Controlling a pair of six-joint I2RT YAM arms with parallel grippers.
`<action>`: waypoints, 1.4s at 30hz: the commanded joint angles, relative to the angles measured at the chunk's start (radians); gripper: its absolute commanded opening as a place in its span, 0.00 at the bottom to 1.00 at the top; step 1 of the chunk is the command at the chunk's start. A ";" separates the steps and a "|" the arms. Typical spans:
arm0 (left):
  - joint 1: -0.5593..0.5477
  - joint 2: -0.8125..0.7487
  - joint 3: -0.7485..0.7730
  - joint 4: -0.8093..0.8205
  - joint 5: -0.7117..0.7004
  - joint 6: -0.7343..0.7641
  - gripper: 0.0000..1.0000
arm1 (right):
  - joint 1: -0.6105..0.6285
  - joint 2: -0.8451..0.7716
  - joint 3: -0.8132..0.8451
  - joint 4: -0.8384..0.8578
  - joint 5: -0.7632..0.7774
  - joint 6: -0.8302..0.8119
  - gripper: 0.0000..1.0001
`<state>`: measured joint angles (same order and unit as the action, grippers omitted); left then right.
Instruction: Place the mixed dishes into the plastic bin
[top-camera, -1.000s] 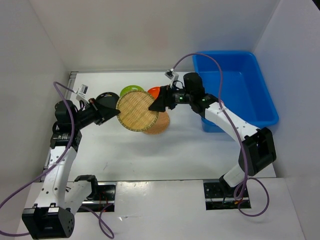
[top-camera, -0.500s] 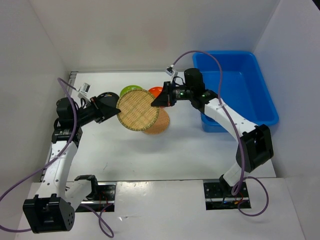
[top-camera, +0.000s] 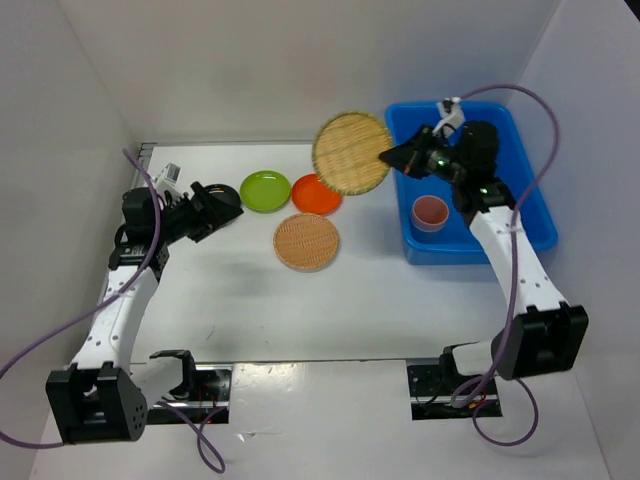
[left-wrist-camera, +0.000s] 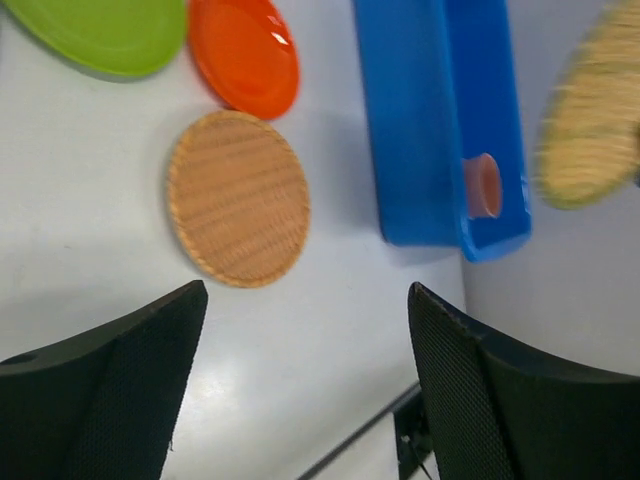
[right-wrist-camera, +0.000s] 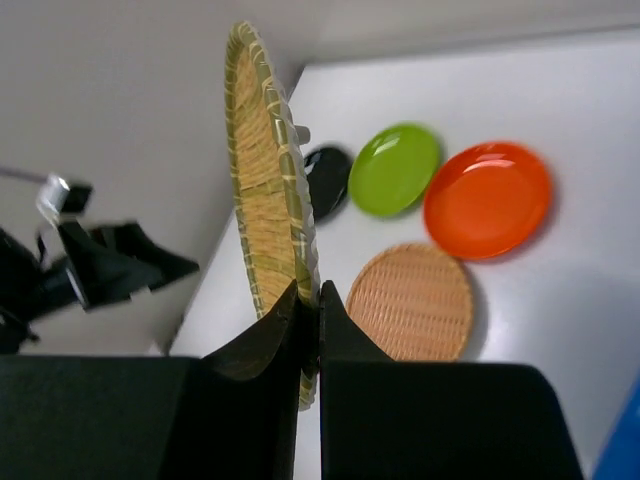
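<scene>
My right gripper (top-camera: 387, 158) is shut on the rim of a tan woven tray (top-camera: 352, 152), which it holds roughly flat in the air at the left rim of the blue plastic bin (top-camera: 530, 225). The right wrist view shows that tray (right-wrist-camera: 262, 170) pinched between the fingers. A pink cup (top-camera: 430, 212) stands inside the bin. On the table lie a second woven tray (top-camera: 306, 241), an orange plate (top-camera: 317, 193), a lime green plate (top-camera: 265, 190) and a black plate (right-wrist-camera: 327, 180). My left gripper (top-camera: 213, 205) hangs open and empty at the far left, over the black plate.
White walls close in the table at the left, back and right. The bin fills the far right corner. In the left wrist view the table's woven tray (left-wrist-camera: 238, 198) lies ahead of the open fingers (left-wrist-camera: 500, 390), with the bin (left-wrist-camera: 420, 120) beyond it.
The left gripper let go of the woven tray, opened and sank a little. The right gripper shut on the tray's rim and carried it up and right to the bin.
</scene>
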<state>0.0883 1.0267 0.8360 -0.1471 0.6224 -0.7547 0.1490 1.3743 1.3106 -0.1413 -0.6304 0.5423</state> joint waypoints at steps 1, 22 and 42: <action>-0.021 0.100 -0.009 0.057 -0.122 0.032 0.90 | -0.080 -0.134 -0.058 0.074 0.139 0.113 0.00; -0.222 0.601 0.189 0.049 -0.276 0.166 0.98 | -0.236 -0.205 -0.332 0.298 0.963 0.470 0.00; -0.231 0.670 0.209 0.030 -0.266 0.184 0.98 | -0.335 0.264 -0.179 0.390 1.012 0.627 0.00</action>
<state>-0.1402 1.6806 1.0084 -0.1284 0.3386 -0.6010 -0.1791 1.6176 1.0519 0.1009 0.3340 1.1301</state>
